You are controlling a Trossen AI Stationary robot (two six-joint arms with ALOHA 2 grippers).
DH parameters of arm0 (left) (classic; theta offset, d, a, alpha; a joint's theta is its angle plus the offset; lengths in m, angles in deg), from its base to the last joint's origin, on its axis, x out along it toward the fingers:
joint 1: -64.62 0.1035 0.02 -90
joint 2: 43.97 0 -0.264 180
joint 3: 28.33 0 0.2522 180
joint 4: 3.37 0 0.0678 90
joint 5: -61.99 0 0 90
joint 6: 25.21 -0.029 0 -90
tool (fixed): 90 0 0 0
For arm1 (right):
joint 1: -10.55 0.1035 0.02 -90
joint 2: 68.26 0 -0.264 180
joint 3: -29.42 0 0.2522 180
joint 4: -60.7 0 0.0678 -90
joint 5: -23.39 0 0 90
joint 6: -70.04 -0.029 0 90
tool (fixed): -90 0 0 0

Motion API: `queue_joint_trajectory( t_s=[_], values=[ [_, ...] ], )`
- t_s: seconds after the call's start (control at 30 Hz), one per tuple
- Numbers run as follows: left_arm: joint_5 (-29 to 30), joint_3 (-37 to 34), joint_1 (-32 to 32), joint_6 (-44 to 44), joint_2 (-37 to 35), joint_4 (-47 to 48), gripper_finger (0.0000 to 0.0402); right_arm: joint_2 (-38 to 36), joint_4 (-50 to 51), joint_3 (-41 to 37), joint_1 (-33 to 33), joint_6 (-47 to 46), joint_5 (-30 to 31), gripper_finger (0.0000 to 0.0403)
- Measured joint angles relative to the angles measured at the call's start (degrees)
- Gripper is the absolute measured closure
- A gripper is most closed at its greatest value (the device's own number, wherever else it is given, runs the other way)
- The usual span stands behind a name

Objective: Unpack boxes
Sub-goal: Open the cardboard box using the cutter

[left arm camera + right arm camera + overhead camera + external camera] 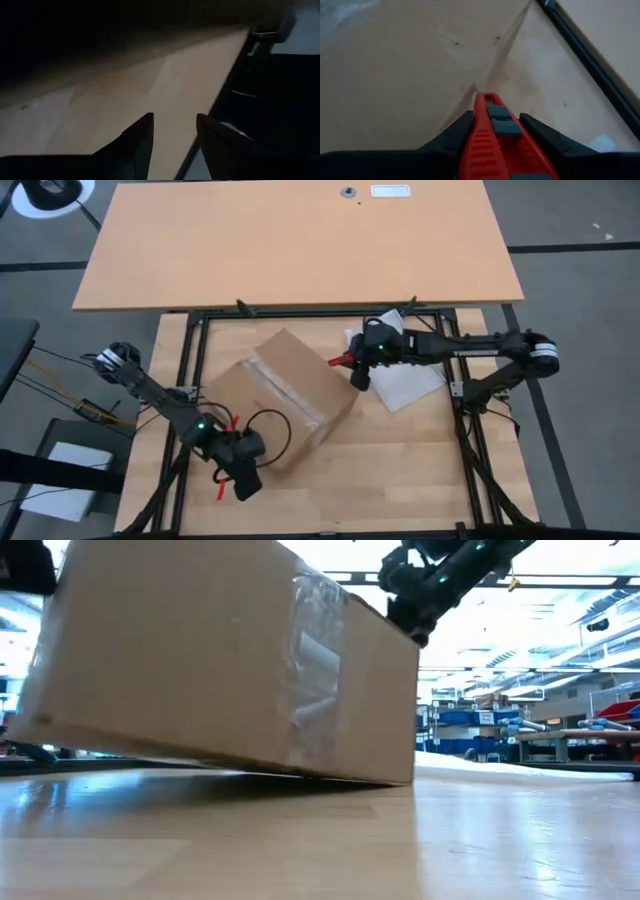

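Observation:
The brown cardboard box (285, 395), taped along its top seam, sits slantwise on the middle of the wooden table (400, 470); in the low view the box (200, 650) fills the left half. My right gripper (358, 372) is by the box's far right side, shut on a red box cutter (490, 135) whose tip is close to a box edge. My left gripper (245, 480) hovers at the box's near left corner, open, and in the left wrist view nothing is between the fingers of my left gripper (175, 130). My right gripper pinches the red cutter's handle (480, 150) between its two fingers, one on each long side. The fingers lie along the cutter, slanting down from the table's right side. Its front end (482, 97) sticks out past the fingertips toward the box; whether it touches the cardboard, I cannot tell.
A white sheet (415, 380) lies on the table under the right arm. A black frame rail (190, 380) borders the work area on the left and another rail (455, 370) on the right. A large tan tabletop (300, 240) stands beyond the far edge. Bare wood lies near the front right.

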Motion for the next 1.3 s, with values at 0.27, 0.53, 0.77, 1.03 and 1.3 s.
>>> queue_joint_trajectory(
  t_s=[0.27,0.53,0.77,1.03,1.3],
  values=[
    [-1.4,3.8,0.2,-0.2,0.0,-0.6,0.0241,4.3,-10.1,0.0,-3.2,0.0,-1.0,0.0264],
    [-2.5,7.0,1.9,0.1,0.0,1.0,0.0241,0.2,-8.1,3.2,-6.7,7.8,-0.4,0.0264],
    [-5.3,14.2,0.2,-5.1,0.0,14.9,0.0241,-8.9,10.7,9.7,-5.6,8.9,-0.3,0.0264],
    [-0.9,24.4,5.7,-25.6,-0.7,31.1,0.0241,-20.6,27.9,12.3,10.5,-11.6,4.8,0.0264],
    [2.8,25.1,10.8,-40.7,-3.4,30.7,0.0241,-20.7,31.2,10.7,35.2,-32.2,24.7,0.0264]
  ],
)
